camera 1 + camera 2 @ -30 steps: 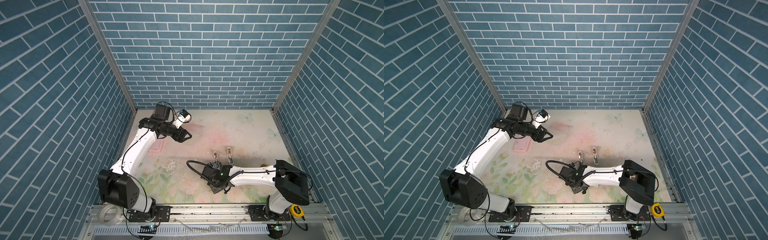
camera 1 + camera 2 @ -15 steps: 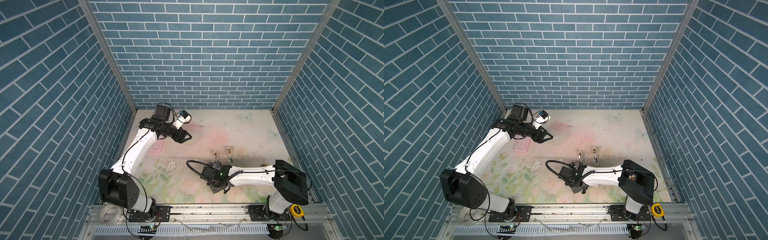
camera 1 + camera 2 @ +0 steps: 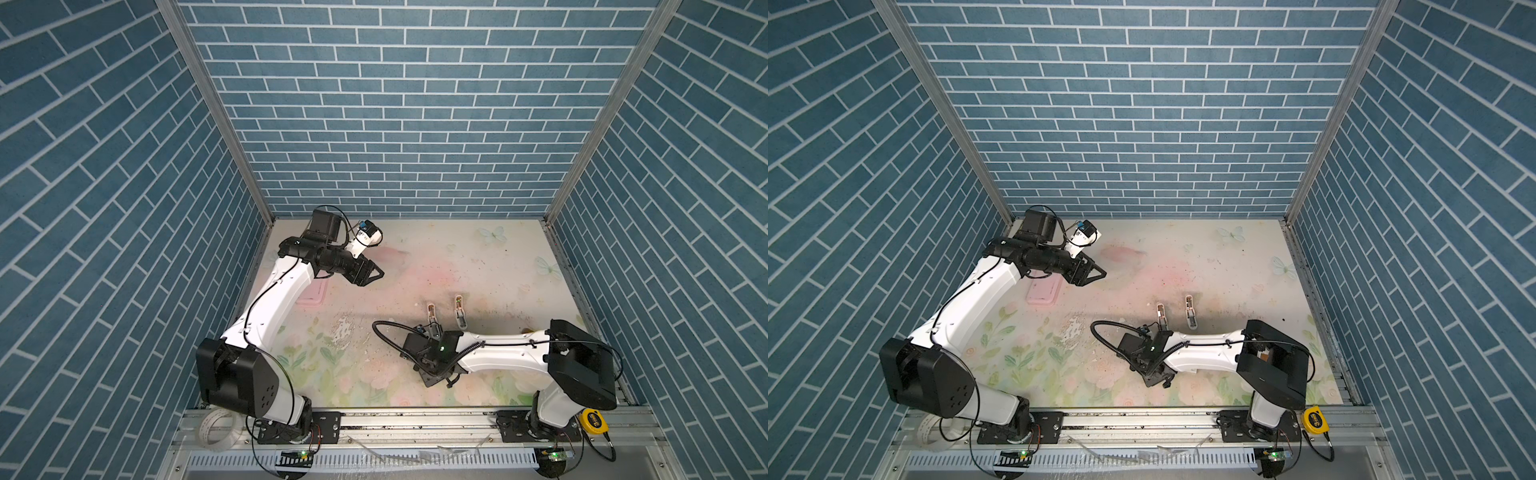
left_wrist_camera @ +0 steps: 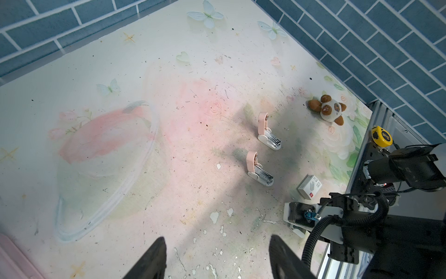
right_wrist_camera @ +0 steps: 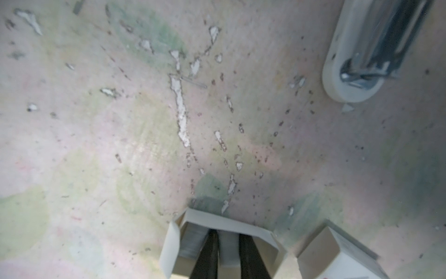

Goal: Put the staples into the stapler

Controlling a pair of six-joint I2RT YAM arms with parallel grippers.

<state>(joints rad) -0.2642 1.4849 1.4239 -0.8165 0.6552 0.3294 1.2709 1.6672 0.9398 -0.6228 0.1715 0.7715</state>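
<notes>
Little shifted from a second ago in both top views: same arm poses, same places for everything on the table (image 3: 415,257). Nearest, right gripper (image 5: 226,235) dipped into the cream tray (image 5: 224,221), fingers astride one grey strip of the staples (image 5: 193,241); cannot tell whether pinched yet. Just beside the tray, white card sleeve (image 5: 337,256). Beyond, stapler (image 3: 431,312) and second stapler (image 3: 459,309), both pink, hinged open, metal channels bare. Farthest, left gripper (image 4: 217,239) spread wide, empty, above the table.
</notes>
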